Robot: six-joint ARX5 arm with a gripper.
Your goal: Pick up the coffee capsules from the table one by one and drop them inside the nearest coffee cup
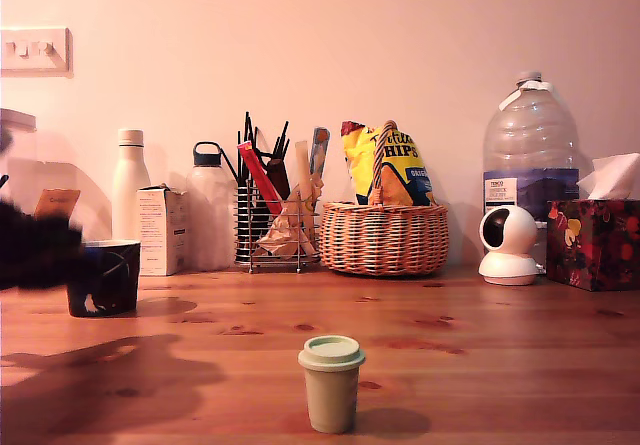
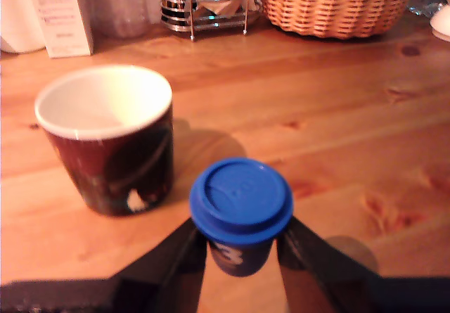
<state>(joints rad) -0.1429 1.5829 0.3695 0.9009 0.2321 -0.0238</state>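
In the wrist view my gripper (image 2: 240, 246) is shut on a small capsule with a blue lid (image 2: 241, 200) and a dark blue body, held upright above the table. The dark coffee cup (image 2: 105, 141) with a pale rim stands upright close beside it, and the part of its inside that shows holds nothing. In the exterior view the gripper (image 1: 35, 250) is a dark blur at the far left, next to the coffee cup (image 1: 104, 277). A pale green coffee capsule (image 1: 331, 383) stands upright alone at the front middle of the table.
Along the back wall stand white bottles (image 1: 130, 197), a white carton (image 1: 160, 230), a wire rack of utensils (image 1: 275, 230), a wicker basket (image 1: 385, 237) with a chips bag, a big water jug (image 1: 530, 165), a round white camera (image 1: 508, 245) and a tissue box (image 1: 593, 243).
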